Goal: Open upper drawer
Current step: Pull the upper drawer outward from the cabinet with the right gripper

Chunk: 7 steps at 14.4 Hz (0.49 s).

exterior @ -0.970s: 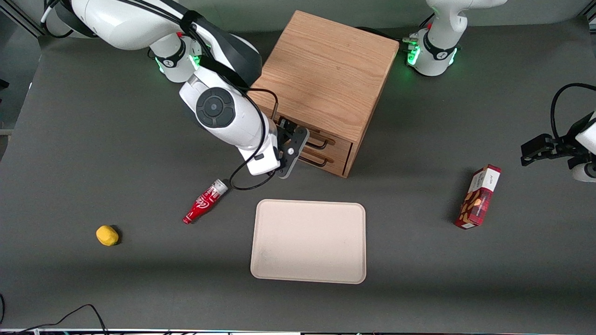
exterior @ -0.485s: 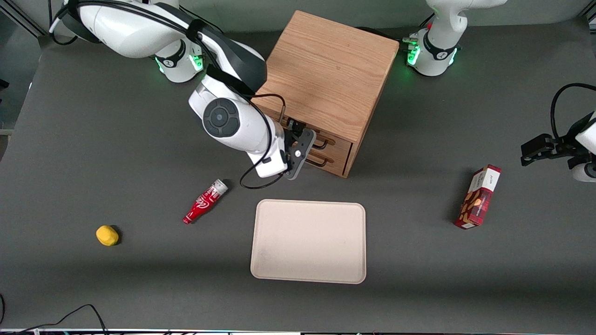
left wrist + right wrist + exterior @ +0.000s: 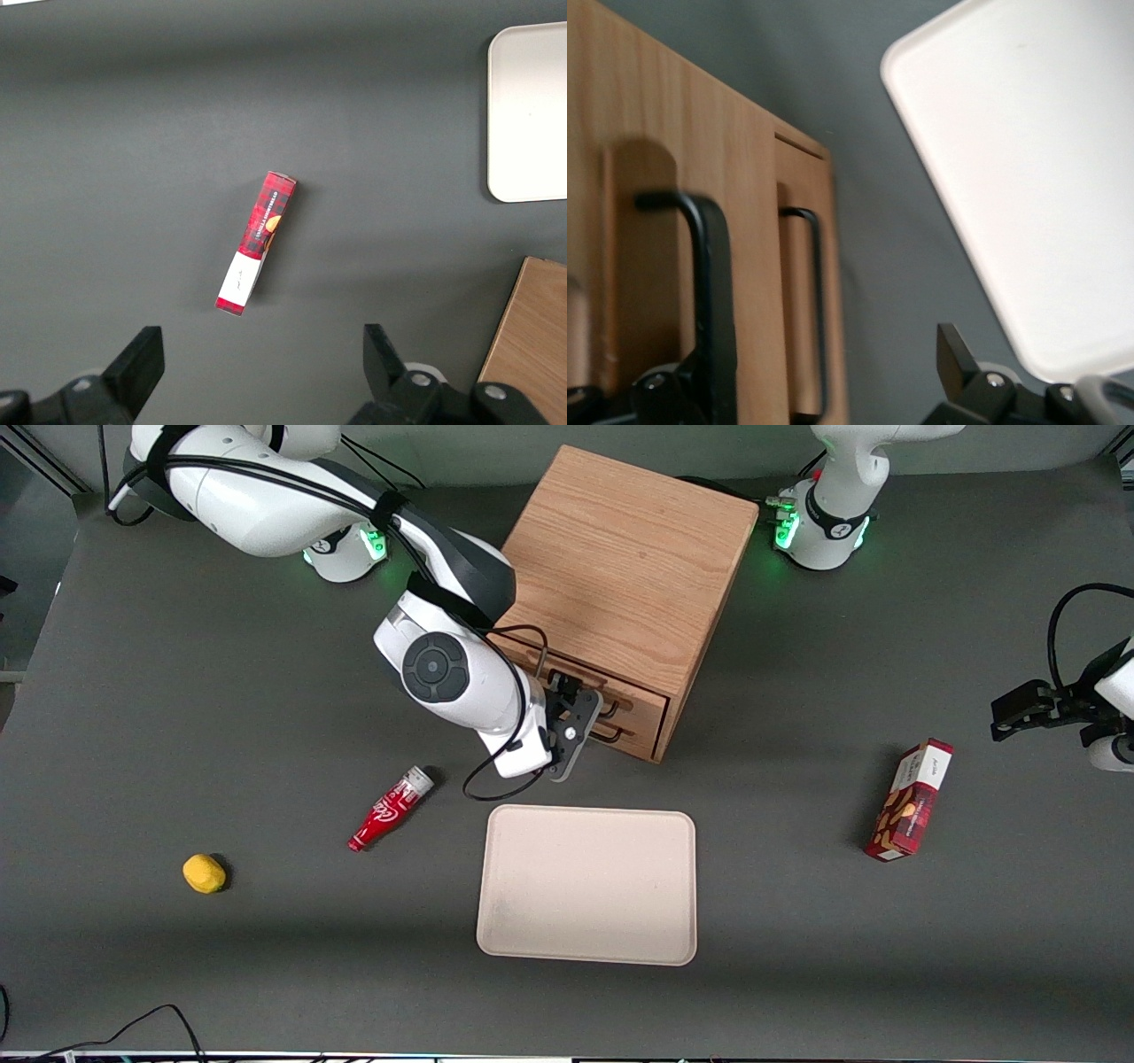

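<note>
The oak cabinet [image 3: 620, 558] stands at the middle of the table, its two drawers facing the front camera. The upper drawer [image 3: 640, 698] looks closed, and its black wire handle [image 3: 613, 705] shows just above the lower drawer's handle [image 3: 611, 734]. My right gripper [image 3: 580, 722] is right in front of the drawer fronts, at handle height, open and holding nothing. In the right wrist view the gripper [image 3: 828, 367] has its jaws wide apart. The upper drawer's thick handle [image 3: 713, 283] runs close beside one finger [image 3: 664, 390], and the lower handle [image 3: 819, 301] lies between the fingers.
A beige tray [image 3: 586, 884] lies nearer the front camera than the cabinet, and it also shows in the right wrist view [image 3: 1028, 177]. A red bottle [image 3: 390, 809] and a yellow object [image 3: 204, 872] lie toward the working arm's end. A red box [image 3: 912, 800] lies toward the parked arm's end.
My right arm has swung toward the parked arm's end and slightly nearer the front camera, bringing the open gripper up to the drawer handles. The drawers have not moved.
</note>
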Tool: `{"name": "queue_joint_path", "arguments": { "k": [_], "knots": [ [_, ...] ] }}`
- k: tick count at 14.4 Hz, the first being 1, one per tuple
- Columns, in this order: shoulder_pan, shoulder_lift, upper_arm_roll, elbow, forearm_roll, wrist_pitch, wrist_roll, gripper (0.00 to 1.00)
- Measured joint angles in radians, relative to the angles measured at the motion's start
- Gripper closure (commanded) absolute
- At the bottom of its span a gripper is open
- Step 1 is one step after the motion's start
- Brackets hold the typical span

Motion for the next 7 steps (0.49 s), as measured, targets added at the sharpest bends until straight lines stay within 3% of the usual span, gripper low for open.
{"name": "queue_joint_path", "arguments": {
  "k": [7],
  "knots": [
    [-0.021, 0.003, -0.094, 0.081, -0.064, 0.008, -0.09, 0.0]
  ]
}}
